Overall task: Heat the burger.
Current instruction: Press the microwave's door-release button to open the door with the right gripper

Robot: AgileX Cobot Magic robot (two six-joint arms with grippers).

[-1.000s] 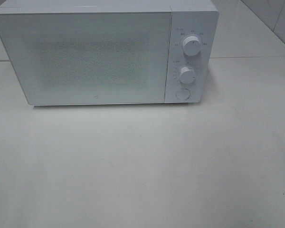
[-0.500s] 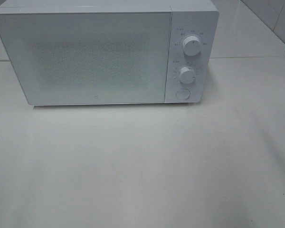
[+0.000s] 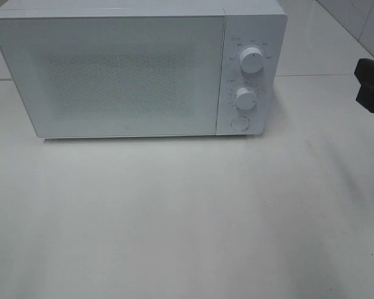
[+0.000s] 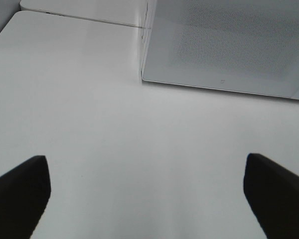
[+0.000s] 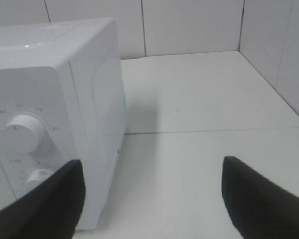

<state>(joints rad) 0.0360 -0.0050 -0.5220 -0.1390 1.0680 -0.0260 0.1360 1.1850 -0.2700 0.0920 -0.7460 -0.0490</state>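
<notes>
The left gripper is hanging wide open and empty over the bench. The microwave is sitting with its door shut. The burger is showing nowhere, and I cannot tell whether it is lying behind that frosted door. The right gripper, likewise spread and empty, is hovering beside the knobs. The burger is probably going to feel light, soft and loosely stacked, so a gentle hold across the bun's sides is looking wisest.

Your microwave looks like smooth white plastic, its door glossy and finely speckled. The table is smooth, faintly shiny; the right gripper is matt black.
</notes>
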